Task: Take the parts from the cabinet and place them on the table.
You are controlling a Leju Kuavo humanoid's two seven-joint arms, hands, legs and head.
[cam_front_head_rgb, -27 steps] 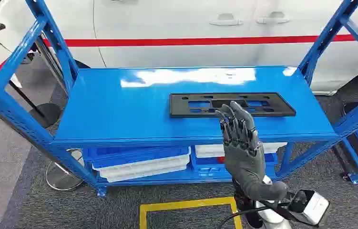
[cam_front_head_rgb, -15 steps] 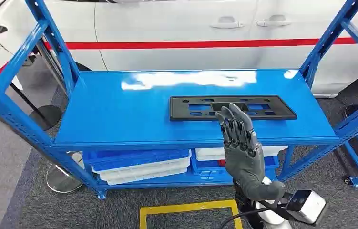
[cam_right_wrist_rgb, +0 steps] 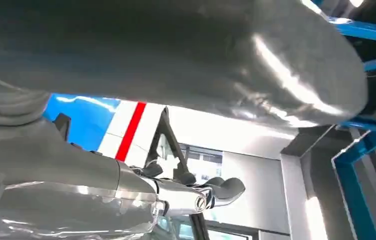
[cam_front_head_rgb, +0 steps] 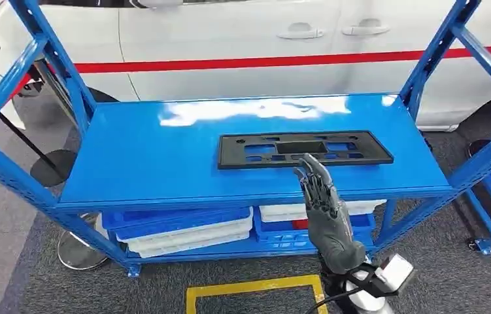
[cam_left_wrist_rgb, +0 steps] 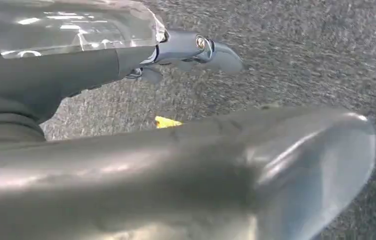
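While the right hand hangs raised in front of the blue rack, it holds nothing: palm grey, dark fingers stretched upward and slightly apart, tips showing well above the shelf's front edge. The black part, a long flat plastic plate w/ rectangular cut-outs, lies flat on the top shelf at about 3 o'clock from shelf centre, long side parallel to the front edge. The fingertips sit just at 6 o'clock of the plate's middle, near it; can't tell if they touch it.

In the right wrist view the thick grey thumb runs across the pic, and a darker finger pokes out straight past it, nothing between them.

The left hand shows in the left wrist view, thumb big and blurred, one finger extended over grey carpet; nothing in it, fingers apart as far as I can see.

Below the top shelf, at 6 o'clock, blue and white bins are stacked on the lower level. Behind the rack at 12 o'clock stands a white car w/ a red stripe. Yellow floor tape marks the carpet nr the robot's arm.
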